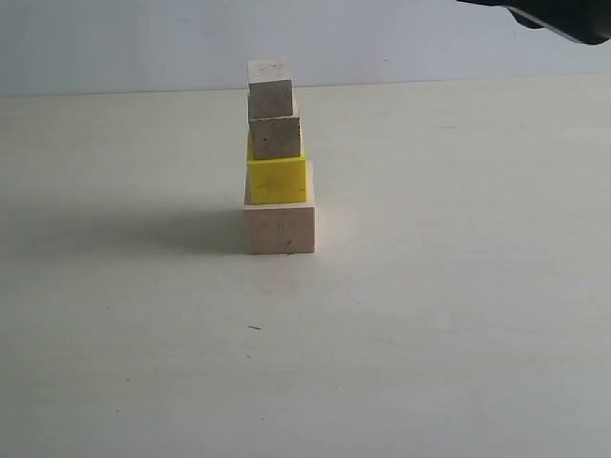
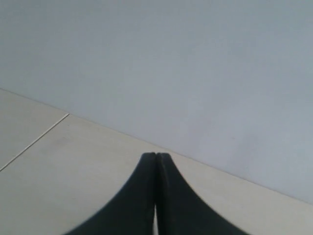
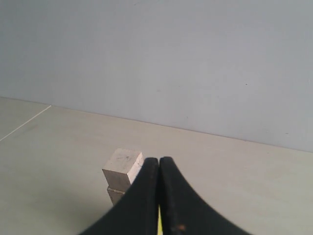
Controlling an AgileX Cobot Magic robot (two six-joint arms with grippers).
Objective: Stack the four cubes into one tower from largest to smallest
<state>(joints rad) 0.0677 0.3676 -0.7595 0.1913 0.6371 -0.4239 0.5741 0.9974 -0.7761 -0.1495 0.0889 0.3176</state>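
Table (image 1: 449, 363) surface, pale and open, fills the whole near stretch up from the near edge, marked only by a small dark speck (image 1: 254, 327).

Beyond the speck, a little left of the table's middle, stands the tower (image 1: 277, 162), all four cubes in one column. The large cube (image 1: 279, 229) rests on the table. The yellow cube (image 1: 278, 179) sits on it within its edges. The medium cube (image 1: 276, 138) is on the yellow one, and the small cube (image 1: 269, 91) is on top, set toward the medium cube's left edge. A soft shadow (image 1: 143, 234) lies on the table to the tower's left. Wide bare table runs from the tower to the left and right edges, and a shorter strip runs behind it to the far edge, where the grey wall (image 1: 401, 43) rises.

The right gripper (image 3: 159, 160) has its jaws pressed together with nothing between them. The wrist view shows the top of the tower just past its fingertips, partly hidden by them. A dark arm part (image 1: 563, 17) shows at the far right corner, well apart from the tower.

The left gripper (image 2: 156, 156) is likewise closed on nothing, over bare table crossed by a thin seam (image 2: 34, 142), facing the wall.
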